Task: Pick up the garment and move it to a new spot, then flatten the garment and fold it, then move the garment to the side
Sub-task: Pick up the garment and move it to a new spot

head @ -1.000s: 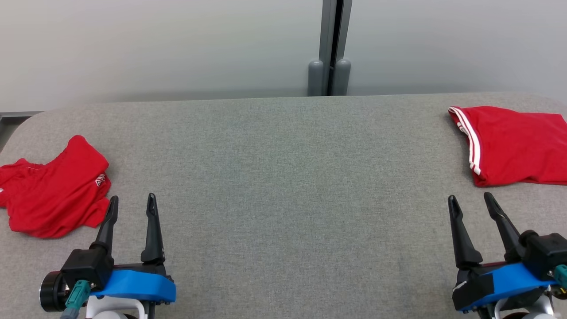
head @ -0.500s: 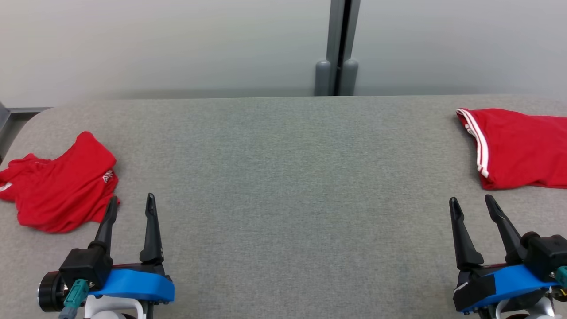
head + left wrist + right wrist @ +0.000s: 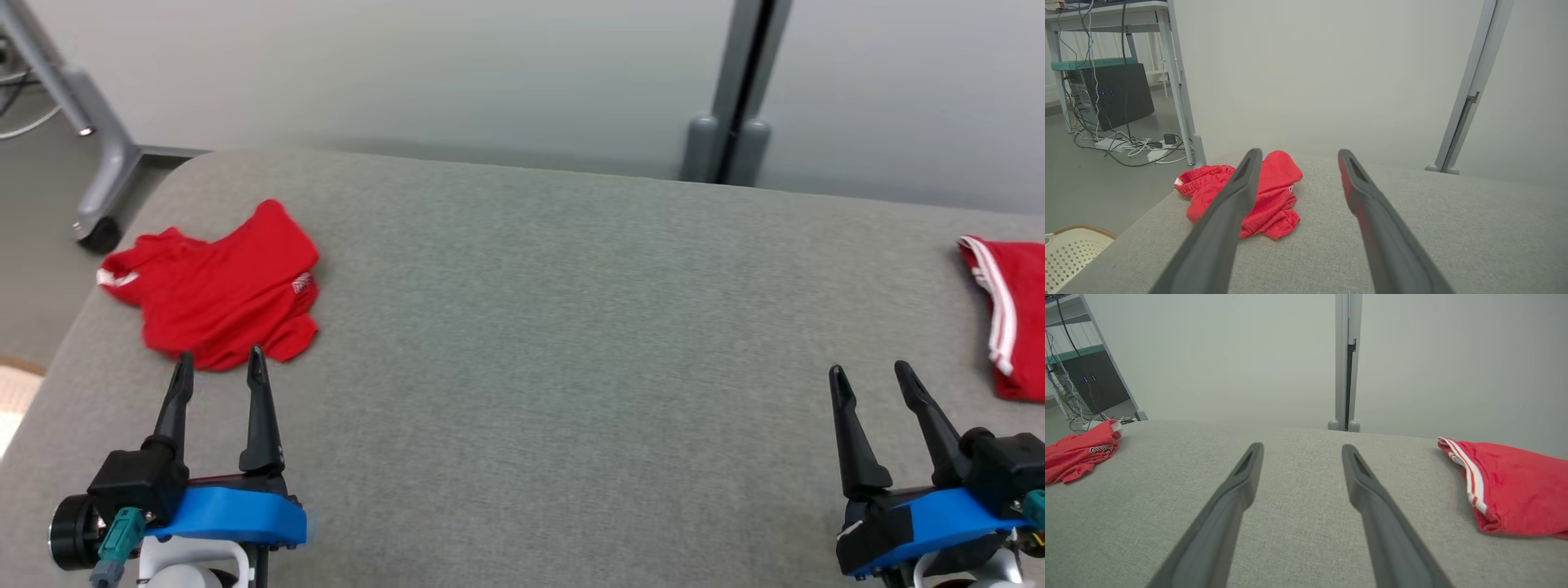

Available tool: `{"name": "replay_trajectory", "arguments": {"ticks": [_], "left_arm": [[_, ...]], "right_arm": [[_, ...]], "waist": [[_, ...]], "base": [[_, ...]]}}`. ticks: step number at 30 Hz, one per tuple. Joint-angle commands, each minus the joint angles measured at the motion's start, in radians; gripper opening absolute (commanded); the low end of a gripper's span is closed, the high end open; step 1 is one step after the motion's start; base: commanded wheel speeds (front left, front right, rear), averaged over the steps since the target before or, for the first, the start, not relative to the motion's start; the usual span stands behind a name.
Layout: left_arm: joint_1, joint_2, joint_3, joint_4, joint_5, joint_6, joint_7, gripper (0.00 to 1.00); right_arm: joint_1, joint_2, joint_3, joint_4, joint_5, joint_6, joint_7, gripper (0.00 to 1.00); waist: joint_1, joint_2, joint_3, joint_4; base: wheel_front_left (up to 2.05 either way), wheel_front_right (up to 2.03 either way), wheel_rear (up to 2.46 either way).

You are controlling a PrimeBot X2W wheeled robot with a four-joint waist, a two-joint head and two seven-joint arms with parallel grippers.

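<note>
Risk of grabbing only a loose fold of garment (image 3: 216,294) near tabletop (image 3: 522,327) edge; left claw (image 3: 220,356), right claw (image 3: 869,369) released.

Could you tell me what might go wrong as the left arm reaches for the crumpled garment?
The crumpled garment lies near the left edge of the table, so a nudge might push it off. It is bunched, so the open left gripper may pinch only one layer.

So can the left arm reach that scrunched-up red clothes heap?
Probably yes. The left tool is open and points straight at the crumpled red garment, with its tips close to the near edge. Nothing lies between them on the grey table.
</note>
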Motion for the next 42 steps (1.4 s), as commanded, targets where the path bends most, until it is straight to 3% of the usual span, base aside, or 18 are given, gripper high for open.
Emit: {"name": "replay_trajectory", "arguments": {"ticks": [1, 13, 20, 30, 42], "left_arm": [[-0.008, 0.004, -0.001, -0.006, 0.001, 0.005, 0.002, 1.00], [-0.007, 0.016, 0.018, -0.022, -0.016, 0.023, -0.003, 1.00], [-0.001, 0.023, 0.023, -0.025, -0.024, 0.028, -0.007, 1.00], [-0.073, 0.041, 0.041, -0.019, -0.042, 0.029, -0.004, 1.00], [-0.470, 0.156, 0.110, 0.131, -0.098, -0.022, 0.043, 1.00]], "right_arm": [[0.006, 0.001, 0.001, 0.002, -0.008, 0.001, -0.003, 1.00], [-0.013, 0.001, 0.000, -0.006, -0.024, 0.001, 0.009, 1.00], [-0.023, 0.001, 0.004, 0.000, -0.025, 0.001, 0.011, 1.00], [-0.035, 0.001, 0.006, -0.015, -0.037, 0.001, 0.021, 1.00], [-0.115, -0.019, -0.027, -0.140, -0.105, 0.001, 0.076, 1.00]], "waist": [[-0.0001, -0.0001, 0.016, 0.026], [-0.0001, -0.0001, 0.037, 0.180], [-0.0001, -0.0001, 0.045, 0.216], [-0.0001, -0.0001, 0.074, 0.184], [-0.0001, -0.0001, 0.263, 0.080]], "base": [[0.00, 0.00, 0.00], [0.00, 0.00, 0.00], [0.00, 0.00, 0.00], [0.00, 0.00, 0.00], [0.00, 0.00, 0.00]]}}
